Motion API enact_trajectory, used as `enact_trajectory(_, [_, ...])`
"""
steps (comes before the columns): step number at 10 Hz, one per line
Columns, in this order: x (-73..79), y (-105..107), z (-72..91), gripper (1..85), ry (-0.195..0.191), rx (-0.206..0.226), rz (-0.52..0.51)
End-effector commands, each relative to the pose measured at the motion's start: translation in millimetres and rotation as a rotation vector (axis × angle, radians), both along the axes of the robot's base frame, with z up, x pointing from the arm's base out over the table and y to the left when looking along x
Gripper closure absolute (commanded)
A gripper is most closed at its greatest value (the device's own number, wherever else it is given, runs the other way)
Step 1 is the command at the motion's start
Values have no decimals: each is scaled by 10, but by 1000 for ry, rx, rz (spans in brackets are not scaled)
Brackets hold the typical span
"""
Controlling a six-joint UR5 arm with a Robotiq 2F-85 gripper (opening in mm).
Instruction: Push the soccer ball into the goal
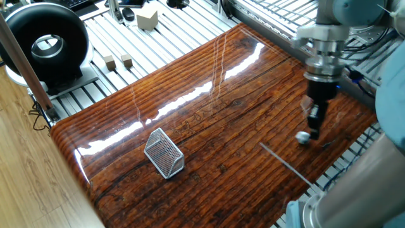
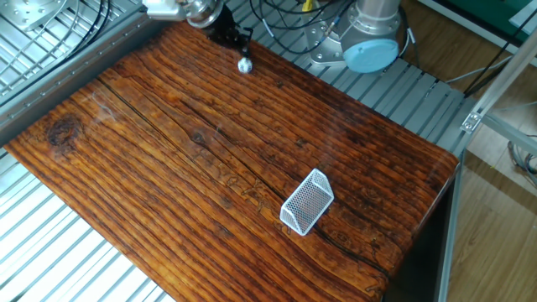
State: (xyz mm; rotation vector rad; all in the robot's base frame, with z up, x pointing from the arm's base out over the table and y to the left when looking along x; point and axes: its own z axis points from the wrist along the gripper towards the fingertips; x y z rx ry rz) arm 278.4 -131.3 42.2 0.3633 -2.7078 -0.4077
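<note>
The goal (image 1: 164, 153) sits on the wooden board (image 1: 221, 107), near its front edge. Well beyond it, the soccer ball (image 1: 304, 137) lies touching the gripper (image 1: 312, 128), whose finger opening I cannot tell. The push looks underway; next, the ball needs steering toward the goal's open side

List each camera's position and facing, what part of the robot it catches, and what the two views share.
One fixed view: raised, off the table's goal-end corner, looking down the board; the gripper on the wrist stands above the soccer ball, with a blurred arm link at bottom right.
The other fixed view: raised on the opposite side, facing the robot base; the gripper enters at the top edge.
Shared: wooden table, goal, ball, gripper.
</note>
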Motion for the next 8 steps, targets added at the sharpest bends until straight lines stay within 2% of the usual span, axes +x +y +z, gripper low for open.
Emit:
enact_trajectory(1, [245, -341, 191, 847, -59, -138, 151])
enact_trajectory(2, [241, -228, 188, 847, -75, -91, 189])
enact_trajectory(3, [149, -121, 171, 847, -65, -49, 221])
enact_trajectory(4, [268, -247, 52, 847, -124, -89, 293])
enact_trajectory(5, [463, -234, -28, 847, -207, -98, 339])
enact_trajectory(6, [531, 48, 40, 847, -241, -35, 328])
enact_trajectory(7, [684, 70, 90, 847, -277, -92, 326])
enact_trajectory(8, [808, 183, 121, 847, -302, -98, 329])
